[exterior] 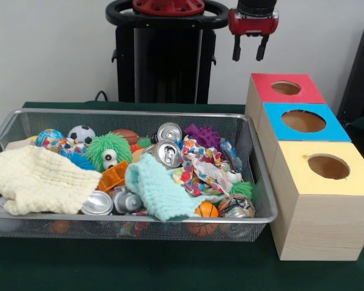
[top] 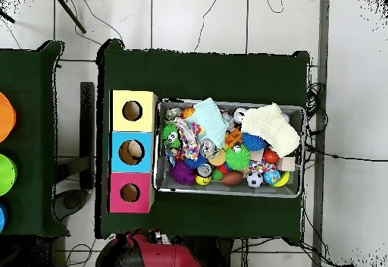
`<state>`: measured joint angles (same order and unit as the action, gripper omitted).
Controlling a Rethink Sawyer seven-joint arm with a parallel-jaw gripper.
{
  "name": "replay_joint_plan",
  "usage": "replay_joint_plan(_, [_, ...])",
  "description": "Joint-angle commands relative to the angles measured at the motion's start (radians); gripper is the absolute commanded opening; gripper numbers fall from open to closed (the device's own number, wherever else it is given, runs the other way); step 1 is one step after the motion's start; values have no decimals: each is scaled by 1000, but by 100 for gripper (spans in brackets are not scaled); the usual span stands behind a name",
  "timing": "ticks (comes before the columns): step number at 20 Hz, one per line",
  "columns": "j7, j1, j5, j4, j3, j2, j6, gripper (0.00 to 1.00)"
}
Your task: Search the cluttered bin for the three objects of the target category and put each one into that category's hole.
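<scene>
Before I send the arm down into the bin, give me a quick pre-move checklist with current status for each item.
1. Gripper empty, fingers apart: ok.
2. Gripper clear of the wire bin, raised near the red box: ok.
3. Red, blue and yellow holes unblocked: ok in front view; overhead shows something pale in the blue hole, cannot tell.
4. Cans reachable: several silver cans lie on top: ok.
5. Yellow cloth and mint cloth hiding objects: not ok.
6. Target category: cannot tell.
</scene>
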<state>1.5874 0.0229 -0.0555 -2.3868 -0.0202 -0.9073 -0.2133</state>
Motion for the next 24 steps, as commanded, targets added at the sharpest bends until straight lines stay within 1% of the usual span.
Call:
replay_joint_plan(1, [154,-51,2,23,113,27,76,100])
replay_joint_plan(5, [170,-20,-12,34,110,26,64,100])
replay_joint_plan(11, [207,56,-43,55,97,15,37,100])
replay_joint_plan(14, [229,88,-62,51,96,8,36,100])
replay_joint_plan(18, [261,165,-99,76,88,13,21,100])
replay_joint_plan(24, [291,252,-150,77,82,-15,-5,100])
